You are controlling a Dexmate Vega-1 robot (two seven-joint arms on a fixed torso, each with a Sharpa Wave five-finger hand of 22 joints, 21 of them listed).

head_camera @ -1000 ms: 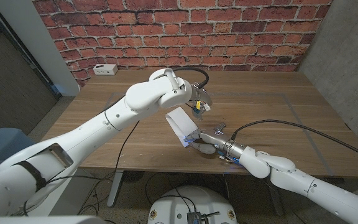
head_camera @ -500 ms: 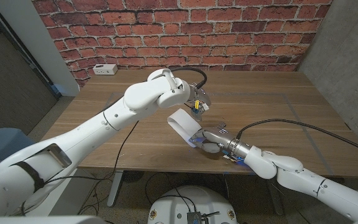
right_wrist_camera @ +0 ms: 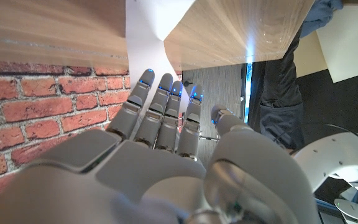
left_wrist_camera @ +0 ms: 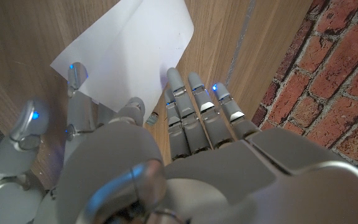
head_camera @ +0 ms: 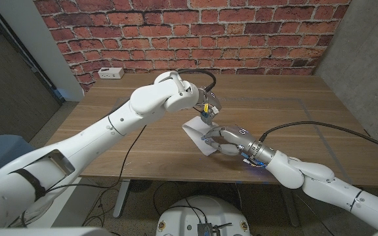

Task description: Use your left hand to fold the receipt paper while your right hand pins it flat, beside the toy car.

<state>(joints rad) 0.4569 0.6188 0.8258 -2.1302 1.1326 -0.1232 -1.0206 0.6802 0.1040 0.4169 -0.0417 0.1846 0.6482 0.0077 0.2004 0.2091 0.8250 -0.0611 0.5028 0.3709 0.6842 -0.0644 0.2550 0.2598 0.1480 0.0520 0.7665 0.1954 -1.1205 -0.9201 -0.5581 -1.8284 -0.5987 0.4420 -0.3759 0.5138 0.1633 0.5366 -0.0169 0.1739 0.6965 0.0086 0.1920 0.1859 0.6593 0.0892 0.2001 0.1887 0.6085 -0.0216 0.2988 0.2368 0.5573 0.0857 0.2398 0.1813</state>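
White receipt (head_camera: 198,130) is still up off the table at your right hand's (head_camera: 226,139) fingertips; left hand (head_camera: 207,109) pinches its edge, so crease next

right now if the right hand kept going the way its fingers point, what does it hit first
Most likely the receipt paper: the right hand has its fingers right at the sheet's near end, with the left hand beyond it. From the right wrist view the white sheet lies just past the fingertips, though contact is hard to judge.

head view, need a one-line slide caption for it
Both robot hands, left hand and right hand, meet over the white receipt paper above the wooden table.
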